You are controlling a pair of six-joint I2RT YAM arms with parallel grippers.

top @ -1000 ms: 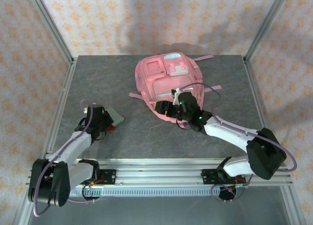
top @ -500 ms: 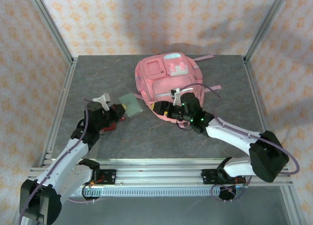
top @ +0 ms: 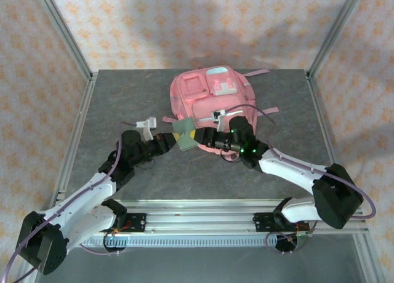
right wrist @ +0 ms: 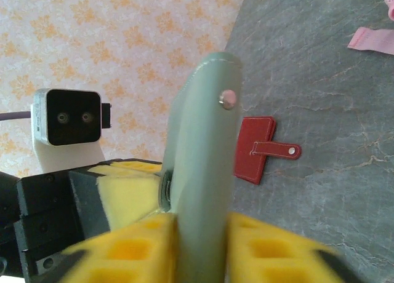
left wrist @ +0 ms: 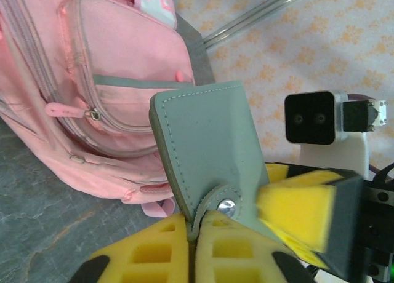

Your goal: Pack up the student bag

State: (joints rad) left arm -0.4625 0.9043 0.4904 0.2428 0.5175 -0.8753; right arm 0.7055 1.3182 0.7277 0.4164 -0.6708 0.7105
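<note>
The student bag is a pink backpack lying flat at the back middle of the table; its zipped front pocket fills the left wrist view's left side. A grey-green snap wallet hangs in the air at the bag's near left edge, held by my left gripper. My left gripper is shut on the wallet's lower edge, next to the snap. My right gripper is closing on the wallet from the other side, one pad on each face. The right gripper's yellow fingers show beside the wallet.
A red snap wallet lies flat on the grey table to the left of the bag. A pink bag strap trails on the table. Metal frame posts and papered walls close in the table's sides.
My left arm has carried the grey-green wallet from the left of the table rightward to the bag's edge. My right gripper is closing on it there.
</note>
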